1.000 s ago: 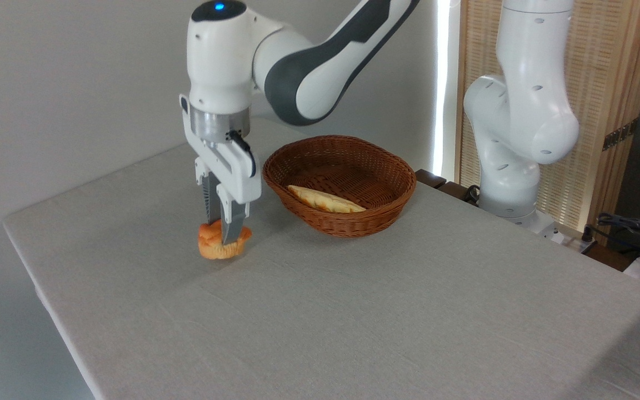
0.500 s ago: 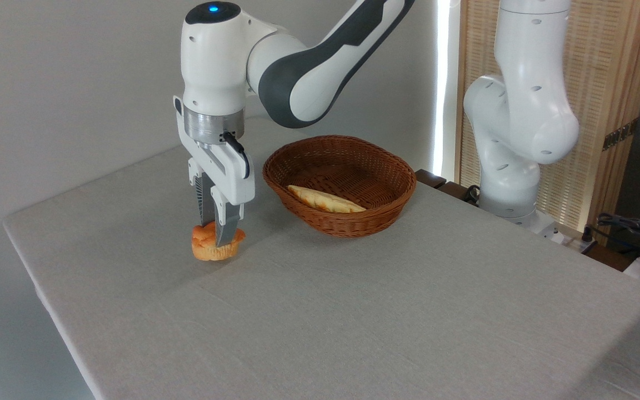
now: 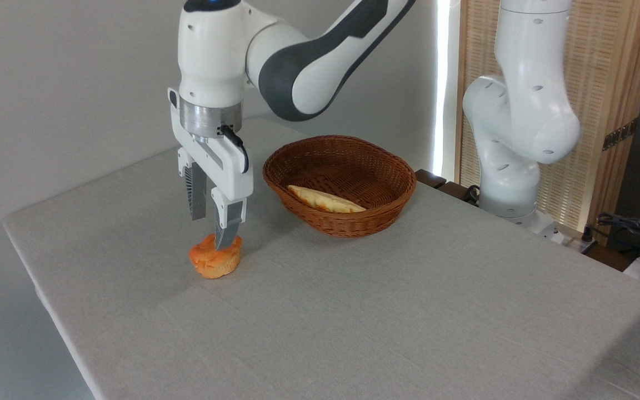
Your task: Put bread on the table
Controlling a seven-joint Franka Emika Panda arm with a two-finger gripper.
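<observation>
Robotics laboratory setup: a white robot arm [image 3: 298, 61] mounted beside a cloth-covered desk [image 3: 409, 311], plain grey wall [image 3: 64, 83], wooden slatted screen [image 3: 609, 83], and loose cables [image 3: 631, 228] at the right edge.

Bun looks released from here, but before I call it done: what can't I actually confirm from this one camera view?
- Near fingertip overlaps the top of the bread; touching or clear cannot be told.
- The bread's far side and its contact with the table are hidden by the bread itself.
- The flat bread is partly cut off by the wicker basket's near rim.
- The gripper shows spread fingers, but the near finger's inner pad faces away.
</observation>
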